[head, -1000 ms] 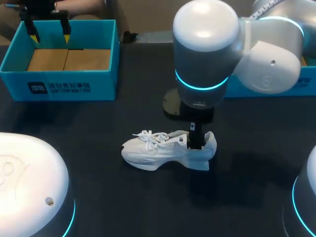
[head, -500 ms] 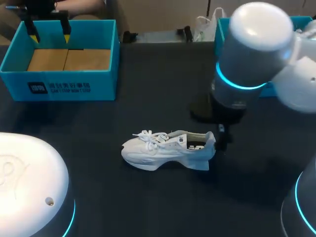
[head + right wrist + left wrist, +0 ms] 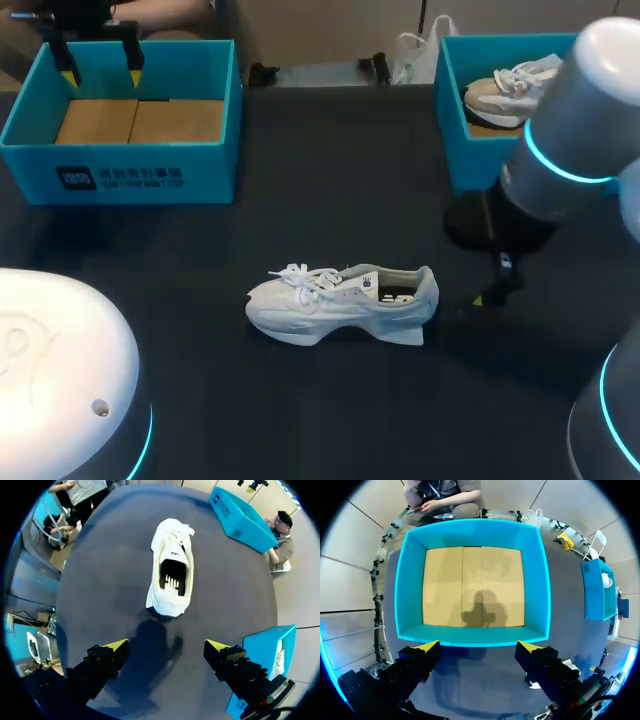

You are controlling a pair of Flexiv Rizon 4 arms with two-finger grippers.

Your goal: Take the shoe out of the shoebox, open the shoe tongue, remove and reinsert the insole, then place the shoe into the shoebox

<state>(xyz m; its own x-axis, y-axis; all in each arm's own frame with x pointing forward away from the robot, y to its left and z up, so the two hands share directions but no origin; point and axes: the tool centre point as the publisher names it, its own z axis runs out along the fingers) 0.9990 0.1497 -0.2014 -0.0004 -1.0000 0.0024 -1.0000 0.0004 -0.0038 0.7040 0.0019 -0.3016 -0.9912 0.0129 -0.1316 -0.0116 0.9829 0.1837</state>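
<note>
Right gripper pulls back from the heel of the shoe toward 3 o'clock, wide open and empty; left gripper hangs open over the shoebox at 10 o'clock. A careless return could shove the loose shoe at centre askew

1. A robot lab or test bench is indicated, not a home.
2. A dark table is flanked by two white arms with lit cyan rings, the left arm and the right arm.
3. A blue left box and a blue right box are set at the table's far side.
4. A white shoe is laid out alone at mid-table.
</note>
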